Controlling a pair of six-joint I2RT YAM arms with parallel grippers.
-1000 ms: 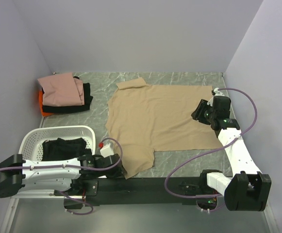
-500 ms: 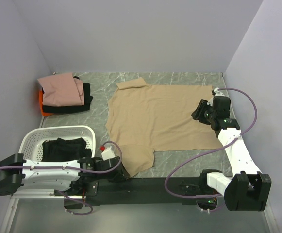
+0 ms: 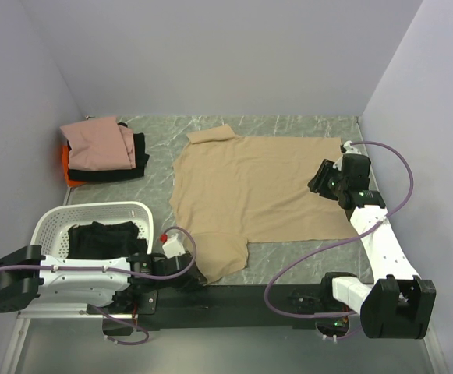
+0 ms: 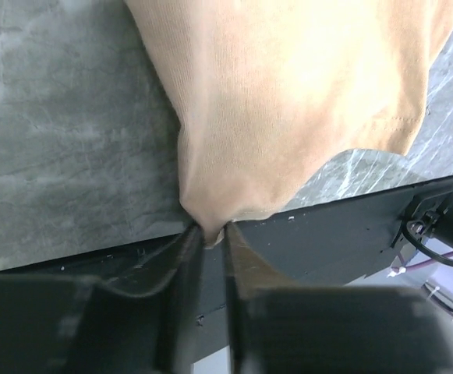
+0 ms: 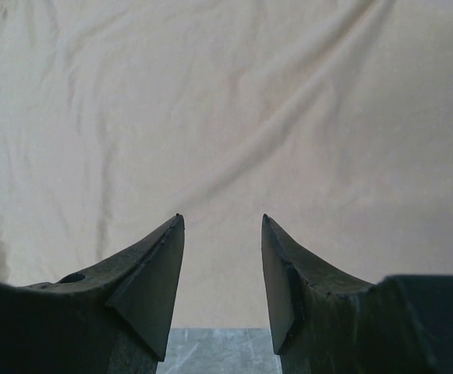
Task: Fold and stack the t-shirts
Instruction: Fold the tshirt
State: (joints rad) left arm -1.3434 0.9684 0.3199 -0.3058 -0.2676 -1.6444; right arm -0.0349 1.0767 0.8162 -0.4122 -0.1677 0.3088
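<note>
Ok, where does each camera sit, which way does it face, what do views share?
Top external: fixed above and behind, looking down on the table; left arm and right arm show.
Left wrist: on its arm, facing the table's near edge; left fingers pinch the tan t-shirt.
Right wrist: on its arm, facing down; right fingers open over it.
Shared: the tan t-shirt, in all three.

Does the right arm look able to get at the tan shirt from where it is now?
Probably yes. The right claw hangs open above the tan shirt, near its right edge, and nothing lies between them.
</note>
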